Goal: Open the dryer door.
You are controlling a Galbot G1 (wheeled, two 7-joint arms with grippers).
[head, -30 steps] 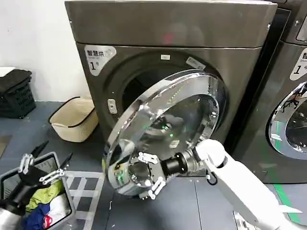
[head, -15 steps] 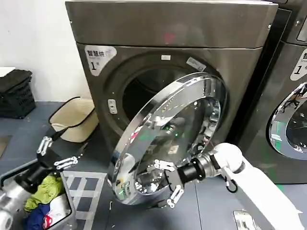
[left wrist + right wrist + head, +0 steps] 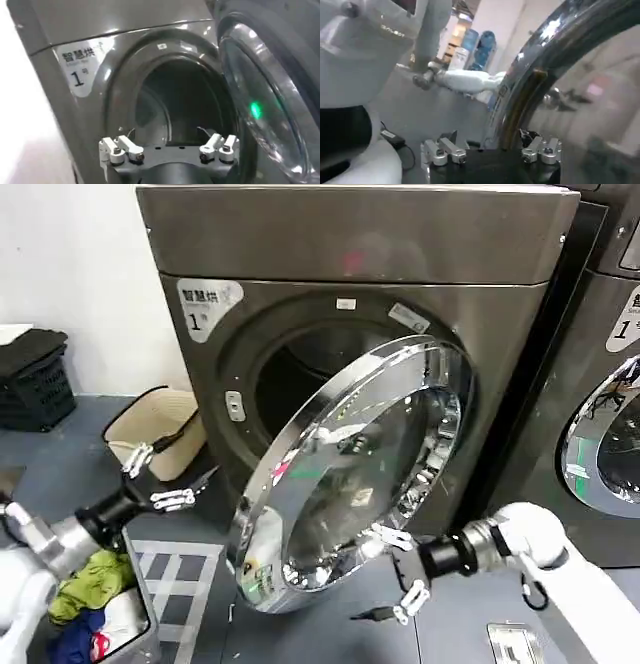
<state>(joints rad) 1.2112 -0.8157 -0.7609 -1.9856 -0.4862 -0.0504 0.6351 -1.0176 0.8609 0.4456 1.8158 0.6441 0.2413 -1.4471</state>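
The bronze-grey dryer stands at the middle, and its round opening is uncovered and dark inside. The dryer door hangs in front of this opening, swung out roughly halfway; its hinge side is at the right of the opening and its free edge points forward and to the left, toward the floor in front of the dryer. The chrome rim looks like a long oval, with the long axis going from the upper right, near the dryer front, down to the lower left. The right gripper is at the lower edge of the door, below the glass, with its fingers spread wide and holding nothing. The left gripper is to the left of the dryer, near the beige basket, also wide apart and empty.
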